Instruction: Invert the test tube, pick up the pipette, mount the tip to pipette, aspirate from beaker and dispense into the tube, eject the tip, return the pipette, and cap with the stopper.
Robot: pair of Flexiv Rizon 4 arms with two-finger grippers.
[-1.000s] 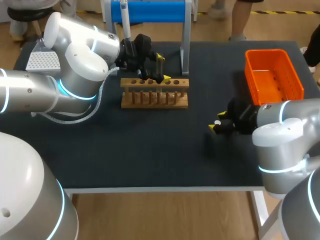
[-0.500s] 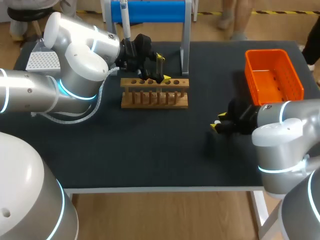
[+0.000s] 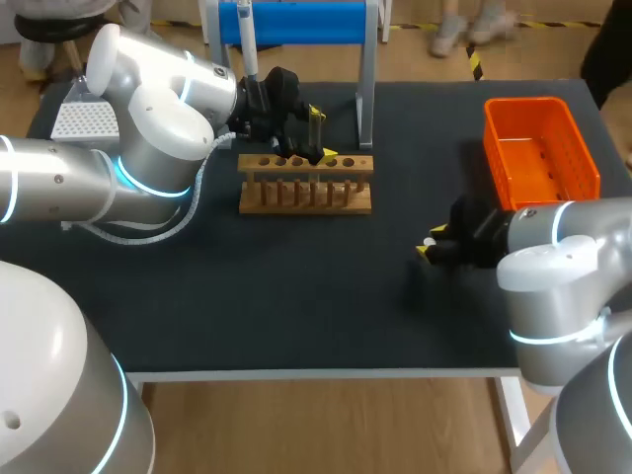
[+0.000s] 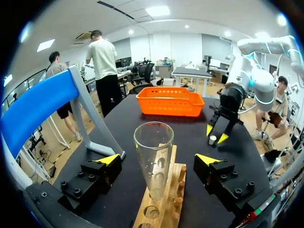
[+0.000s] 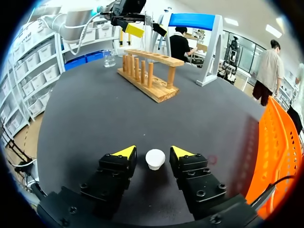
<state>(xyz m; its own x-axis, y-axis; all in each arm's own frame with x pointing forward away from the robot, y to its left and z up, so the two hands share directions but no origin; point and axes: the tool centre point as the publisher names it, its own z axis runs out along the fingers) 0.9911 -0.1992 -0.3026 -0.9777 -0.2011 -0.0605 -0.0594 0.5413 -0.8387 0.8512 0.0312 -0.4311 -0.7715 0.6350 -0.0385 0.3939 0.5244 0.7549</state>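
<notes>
A clear test tube stands upright, mouth up, in the wooden rack. My left gripper is open around the tube, with both fingers clear of the glass. In the head view this left gripper hovers over the rack's back rail. A white stopper lies on the dark table at the right. My right gripper straddles it, open, with a thin gap on each side. The pipette hangs on the blue stand.
An orange basket sits at the back right, close beside my right arm. A white tip box is at the far left behind my left arm. A small glass beaker stands beyond the rack's far end.
My right gripper's fingers have drawn closer together around the stopper. The left arm and the tube have not moved.
</notes>
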